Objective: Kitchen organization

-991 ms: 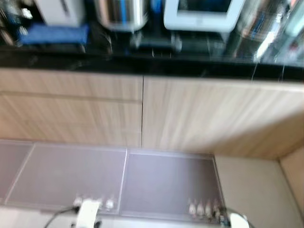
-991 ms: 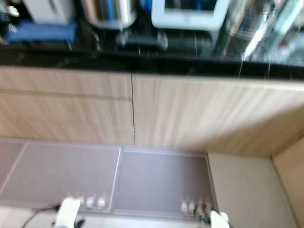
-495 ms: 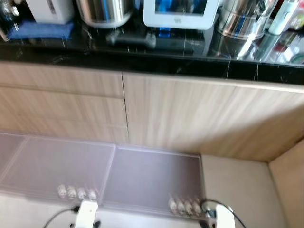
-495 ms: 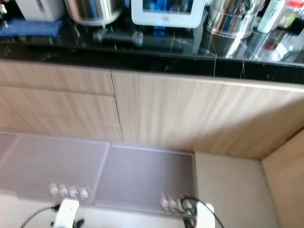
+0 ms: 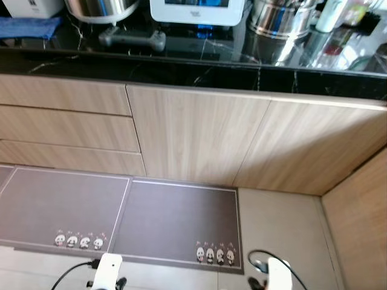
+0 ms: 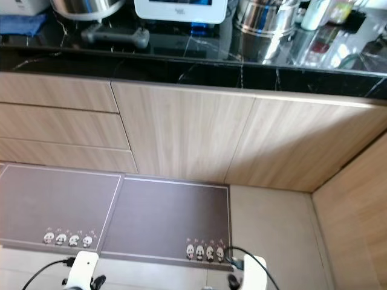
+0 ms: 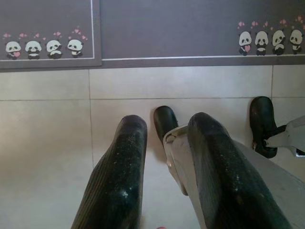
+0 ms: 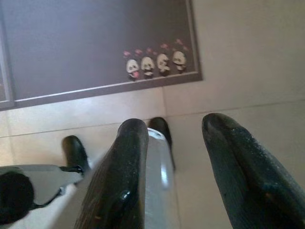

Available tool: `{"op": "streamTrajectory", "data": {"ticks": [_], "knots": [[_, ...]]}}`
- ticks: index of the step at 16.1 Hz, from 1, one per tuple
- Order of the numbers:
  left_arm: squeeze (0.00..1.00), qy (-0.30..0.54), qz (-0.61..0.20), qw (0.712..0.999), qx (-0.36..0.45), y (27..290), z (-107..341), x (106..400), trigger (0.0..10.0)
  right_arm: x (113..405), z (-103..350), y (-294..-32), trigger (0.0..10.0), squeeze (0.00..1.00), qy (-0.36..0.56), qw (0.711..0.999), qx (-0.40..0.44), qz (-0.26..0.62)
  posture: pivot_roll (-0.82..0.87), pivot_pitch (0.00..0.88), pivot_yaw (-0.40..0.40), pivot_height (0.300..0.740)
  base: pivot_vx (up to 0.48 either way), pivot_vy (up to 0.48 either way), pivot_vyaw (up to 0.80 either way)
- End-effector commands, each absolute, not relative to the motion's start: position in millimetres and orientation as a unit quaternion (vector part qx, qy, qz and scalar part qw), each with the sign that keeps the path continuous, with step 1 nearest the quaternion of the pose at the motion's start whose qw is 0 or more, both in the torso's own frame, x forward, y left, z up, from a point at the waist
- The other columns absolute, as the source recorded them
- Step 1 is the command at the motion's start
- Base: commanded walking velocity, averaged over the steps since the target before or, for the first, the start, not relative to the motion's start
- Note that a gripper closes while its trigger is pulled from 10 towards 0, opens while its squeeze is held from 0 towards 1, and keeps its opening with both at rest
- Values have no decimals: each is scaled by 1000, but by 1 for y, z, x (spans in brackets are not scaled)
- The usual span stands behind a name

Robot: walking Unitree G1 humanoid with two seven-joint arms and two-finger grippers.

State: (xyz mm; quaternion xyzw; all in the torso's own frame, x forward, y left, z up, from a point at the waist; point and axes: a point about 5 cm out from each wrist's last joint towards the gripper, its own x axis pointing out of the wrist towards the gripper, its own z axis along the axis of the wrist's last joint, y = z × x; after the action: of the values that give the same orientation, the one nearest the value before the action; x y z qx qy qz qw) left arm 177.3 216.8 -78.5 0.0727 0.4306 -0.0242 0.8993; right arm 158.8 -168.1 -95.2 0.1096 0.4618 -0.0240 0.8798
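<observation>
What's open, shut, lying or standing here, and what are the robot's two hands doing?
Drawers: all shut.
Cupboard doors: shut.
Floor mats: lying flat side by side before the cabinets.
Game controller: lying on the black counter.
Steel pot: standing upright on the counter.
Blue cloth: lying on the counter.
Left hand: open, holding nothing, over the floor tiles.
Right hand: open, holding nothing, over the floor tiles.

My head camera has swung right and steadied: blur gone, the counter edge (image 5: 193, 69) sits higher, the panda mats (image 5: 178, 220) look sharper, and the wooden side panel (image 5: 363, 223) now fills more of the right.
</observation>
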Motion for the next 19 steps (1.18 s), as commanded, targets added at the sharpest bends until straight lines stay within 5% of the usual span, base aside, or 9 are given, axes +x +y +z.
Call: {"op": "streamTrajectory", "data": {"ticks": [1,6,19], "knots": [[0,452,-29,888,80,221,-82,169,10000,157,-97,-165,10000,0,469,876,111,-25,-41,107,-21,740,0,0,0],[0,450,-29,889,77,220,-81,172,10000,150,-99,-167,10000,0,477,871,111,-26,-22,109,-26,740,0,0,0],[0,455,-39,886,83,213,-85,167,10000,149,-99,-170,10000,0,481,870,107,-23,-16,104,-27,740,0,-61,-681]]}}
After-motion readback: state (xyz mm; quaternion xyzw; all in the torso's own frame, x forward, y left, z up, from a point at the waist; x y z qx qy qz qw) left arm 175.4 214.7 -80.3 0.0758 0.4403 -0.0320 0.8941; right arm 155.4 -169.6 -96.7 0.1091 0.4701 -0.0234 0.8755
